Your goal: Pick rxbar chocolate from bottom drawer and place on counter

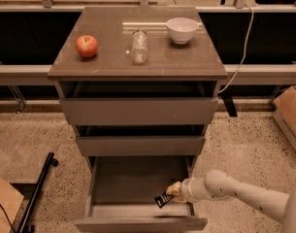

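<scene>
The bottom drawer [138, 181] is pulled out, its tray open to view. My gripper [174, 191] reaches in from the right, over the drawer's front right corner. It is shut on the rxbar chocolate [163, 198], a small black wrapper with white lettering that sticks out tilted to the lower left of the fingers, well above the drawer floor. The counter [138, 47] is the glossy brown top of the cabinet, far above the gripper.
On the counter stand a red apple [87, 45], a glass jar [139, 46] and a white bowl [182, 29]. The two upper drawers [138, 111] stick out slightly. A black bar [36, 193] lies on the floor at left, a cardboard box [290, 115] at right.
</scene>
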